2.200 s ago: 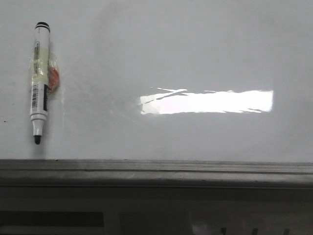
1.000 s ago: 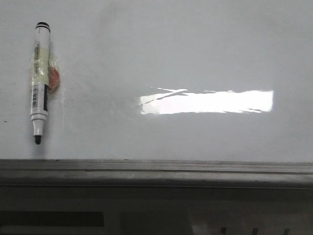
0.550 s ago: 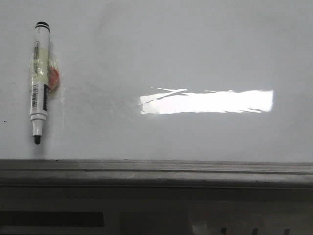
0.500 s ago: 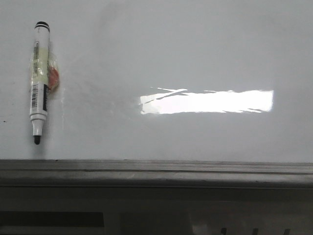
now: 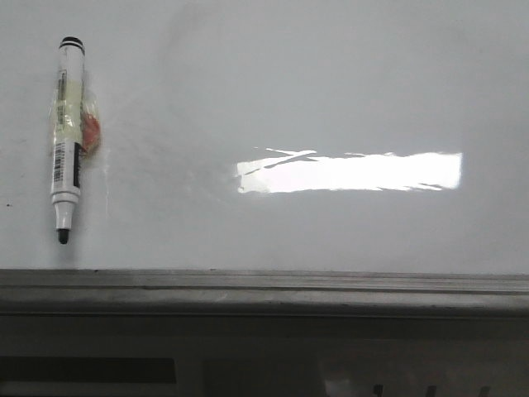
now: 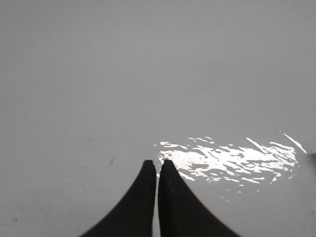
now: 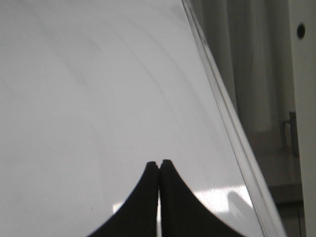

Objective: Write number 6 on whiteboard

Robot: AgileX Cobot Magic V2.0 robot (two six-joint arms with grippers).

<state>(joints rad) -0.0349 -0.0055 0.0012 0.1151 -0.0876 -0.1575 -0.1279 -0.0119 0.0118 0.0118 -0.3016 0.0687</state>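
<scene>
Nothing is changing across the last couple of seconds in the front view: the whiteboard (image 5: 331,91) is lying flat and filling the scene, its grey edge rail (image 5: 264,285) is running along the near side, and the marker (image 5: 67,136) is sitting in the same spot at the far left of the board, cap off, tip pointing toward the rail, with a scrap of tape and something orange stuck at its middle. No ink stroke is showing anywhere on the white surface (only faint smudges and a bright rectangular light reflection (image 5: 351,172)). That is suggesting, as a judgement, that the writing is not yet under way and the pen is still waiting to be picked up.

The left gripper (image 6: 157,165) is hanging over bare board, its jaws pressed nearly together with only a sliver between them, holding nothing. The right gripper (image 7: 159,164) is hovering likewise with fingertips meeting and empty, near the board's metal edge. Neither is appearing in the front view, and neither is showing the marker nearby.
</scene>
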